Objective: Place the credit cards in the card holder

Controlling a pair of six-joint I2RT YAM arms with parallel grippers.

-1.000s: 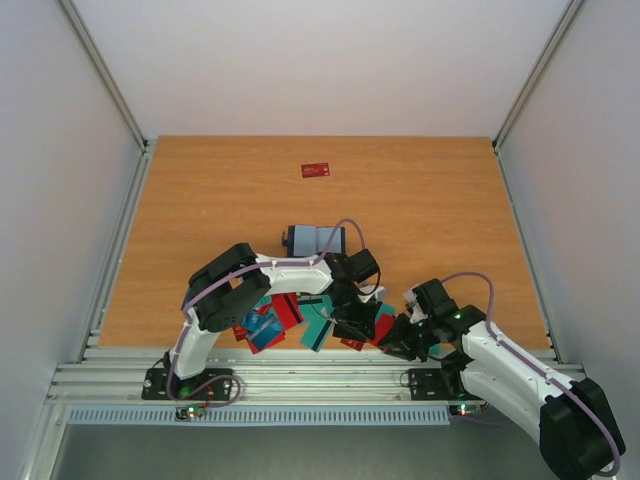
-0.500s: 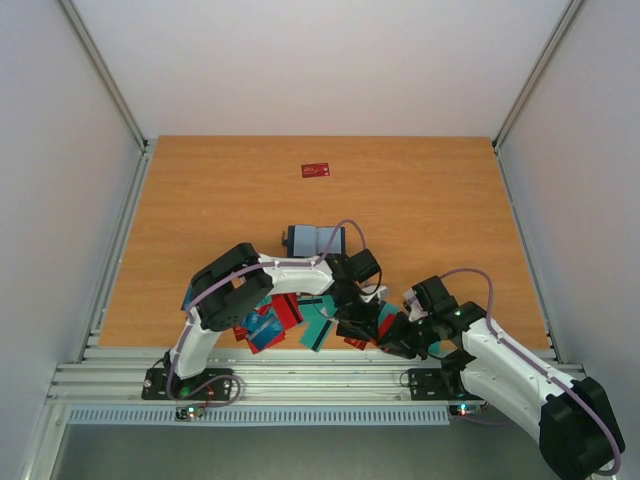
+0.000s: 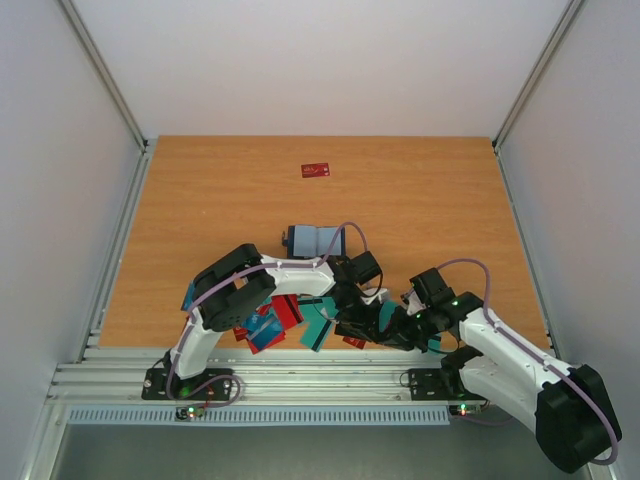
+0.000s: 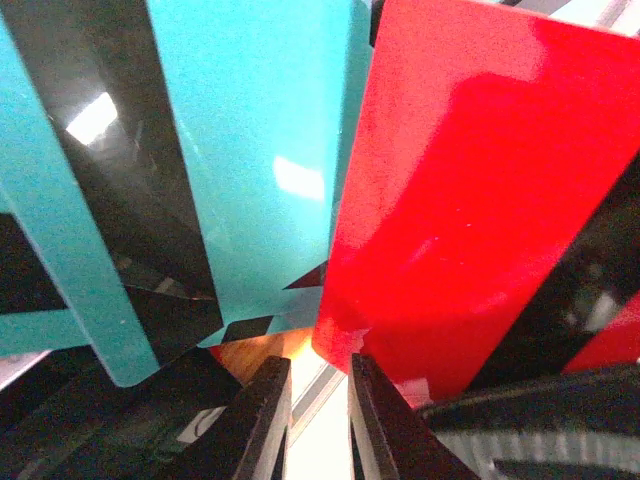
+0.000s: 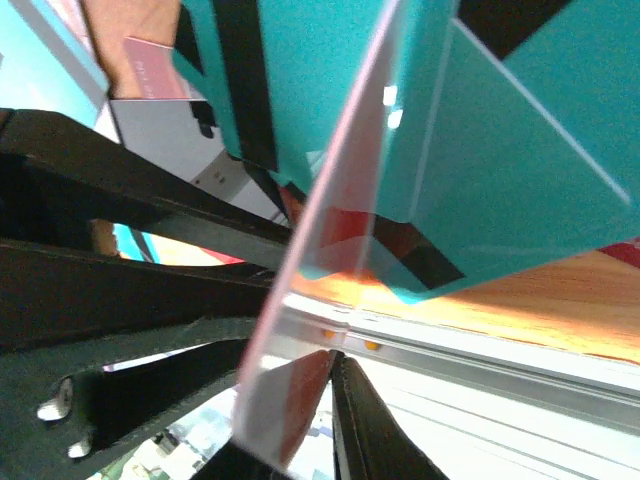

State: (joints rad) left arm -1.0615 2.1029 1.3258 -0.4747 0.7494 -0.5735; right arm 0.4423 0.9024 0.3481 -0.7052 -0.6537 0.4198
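Top view, card holder: we see the card holder (image 3: 312,239) lying on the table (image 3: 200,200) just past the left arm's wrist, apart from the heap. No other view shows it.
Top view, credit cards: the credit cards (image 3: 285,318), teal, red and blue, lie heaped at the near edge, partly under the left arm. A lone red card (image 3: 316,170) sits well apart toward the far side.
Top view, grippers: the left gripper (image 3: 352,322) and right gripper (image 3: 393,330) meet low over the heap's right end. From above we cannot tell how their jaws stand.
Left wrist, fingers: here we see its fingers (image 4: 262,425) part open, with a clear gap between them.
Left wrist, cards: a teal card (image 4: 250,150) with a black stripe and a red card (image 4: 470,200) fill the view just beyond the tips.
Right wrist, grip: only this view shows a pinkish-red card (image 5: 300,390), seen edge-on and pinched between that gripper's fingers (image 5: 365,440).
Right wrist, surroundings: we see teal cards (image 5: 500,170) behind it and the metal rail (image 5: 480,355) below.
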